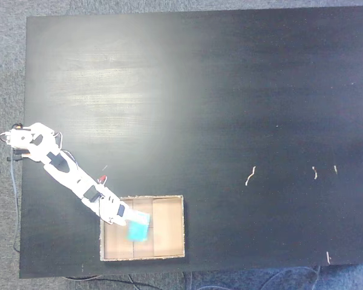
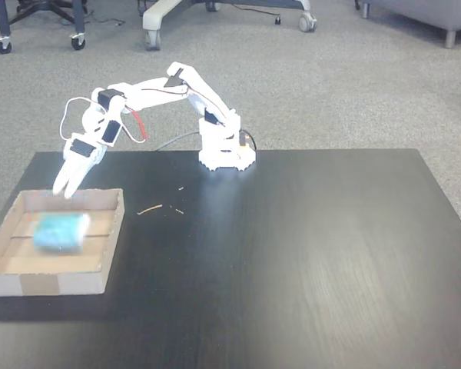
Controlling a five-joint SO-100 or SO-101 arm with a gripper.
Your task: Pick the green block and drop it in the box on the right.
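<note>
Desk (image 1: 230, 90): black wood-grain top, standing on grey carpet (image 2: 353, 84). Pale glare is lying across its upper left part in the top-down fixed view.

Arm (image 2: 150, 88): white, with dark joint housings and red and white wires. Its base (image 2: 226, 154) is sitting at the desk's far edge in the front fixed view, at the left edge (image 1: 25, 140) in the top-down one. The arm is reaching out over the cardboard box.

Jaws (image 2: 64, 184): pointing downward above the box's far rim, the two white fingers (image 2: 61, 183) spread apart, mostly open. Nothing is showing between them. In the top-down fixed view the jaws (image 1: 128, 215) are sitting over the box's upper left part, tip just beside the block.

Green block (image 2: 60, 232): small and teal, appearing as a smeared, blurred patch below the fingertips and apart from them, inside the box's outline. Whether it is touching the floor of the box cannot be told. In the top-down fixed view it (image 1: 138, 228) is showing over the middle panel of the box floor.

Box (image 2: 100, 265): shallow tan cardboard with a pale rough rim, flap seams crossing its floor. It is sitting at the desk's left edge in the front fixed view, near the bottom edge (image 1: 183, 226) in the top-down one.

Scraps (image 1: 250, 176): a few pale thin bits lying on the desk, well apart from the box.

Chair bases with casters (image 2: 38, 19): standing on the carpet behind the desk.
</note>
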